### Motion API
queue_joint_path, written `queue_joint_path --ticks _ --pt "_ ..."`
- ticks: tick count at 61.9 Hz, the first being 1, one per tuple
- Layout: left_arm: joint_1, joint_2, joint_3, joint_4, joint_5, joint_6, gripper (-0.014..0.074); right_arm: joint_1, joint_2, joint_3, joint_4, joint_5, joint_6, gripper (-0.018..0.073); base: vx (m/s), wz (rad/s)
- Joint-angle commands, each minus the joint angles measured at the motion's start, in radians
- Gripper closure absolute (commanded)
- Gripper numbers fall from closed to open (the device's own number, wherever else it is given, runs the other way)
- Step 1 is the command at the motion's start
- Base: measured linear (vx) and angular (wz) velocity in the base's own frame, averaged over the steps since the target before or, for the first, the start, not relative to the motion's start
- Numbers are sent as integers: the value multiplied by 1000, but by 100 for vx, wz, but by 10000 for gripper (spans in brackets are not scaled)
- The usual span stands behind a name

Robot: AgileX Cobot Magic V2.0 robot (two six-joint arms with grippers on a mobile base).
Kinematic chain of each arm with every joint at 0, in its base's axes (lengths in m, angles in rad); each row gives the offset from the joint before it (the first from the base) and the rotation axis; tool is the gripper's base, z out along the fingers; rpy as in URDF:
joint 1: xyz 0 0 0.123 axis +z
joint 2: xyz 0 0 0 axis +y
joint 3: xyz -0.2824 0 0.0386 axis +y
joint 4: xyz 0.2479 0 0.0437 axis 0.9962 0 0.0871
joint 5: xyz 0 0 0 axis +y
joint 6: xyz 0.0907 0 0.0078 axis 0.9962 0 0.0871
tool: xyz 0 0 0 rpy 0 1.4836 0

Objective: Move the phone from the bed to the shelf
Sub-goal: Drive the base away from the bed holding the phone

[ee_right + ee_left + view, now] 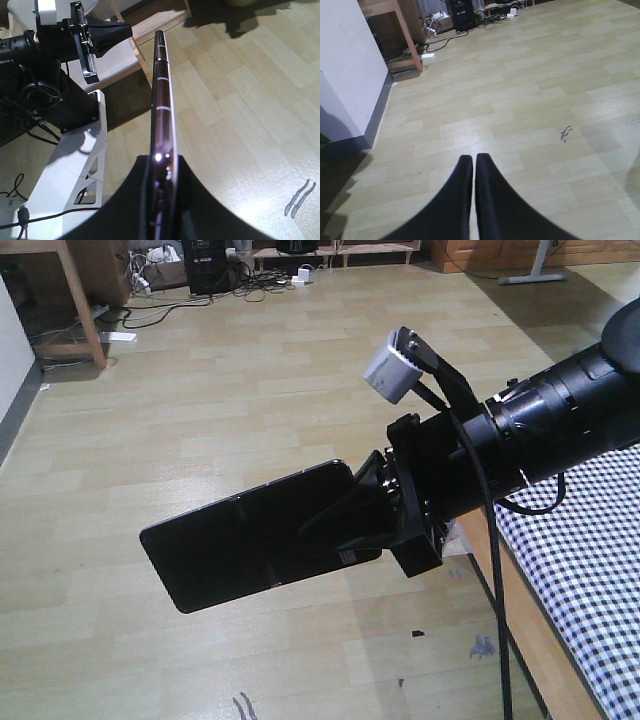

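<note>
Your right gripper (352, 525) is clamped on one short end of the phone (245, 540). The phone sticks out to the left in mid-air above the wood-plank floor (250, 390), with its dark face turned toward the front camera, and the right wrist view shows it edge-on, pinched between the two fingers. The bed (590, 570), with its checked sheet, lies at the right, just below the arm, and the phone hangs clear of it over the floor. Your left gripper (474, 167) has its fingers pressed together with nothing between them, pointing out over the floor.
</note>
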Motion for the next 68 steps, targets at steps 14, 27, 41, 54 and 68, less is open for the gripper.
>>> queue_joint_path --ticks 14,27,41,54,68 --pt "1 -8 5 -1 -72 0 595 -1 -36 -26 75 63 0 561 13 12" --pt "1 -8 5 -1 -72 0 595 -1 -36 -26 75 63 0 561 19 12" --pt "1 -8 5 -1 -72 0 595 -1 -36 -26 75 63 0 561 26 7" --pt "1 -8 5 -1 -72 0 595 -1 -36 -26 75 63 0 561 33 5" --pt "1 -8 5 -1 -72 0 595 -1 -36 -26 75 63 0 561 39 3"
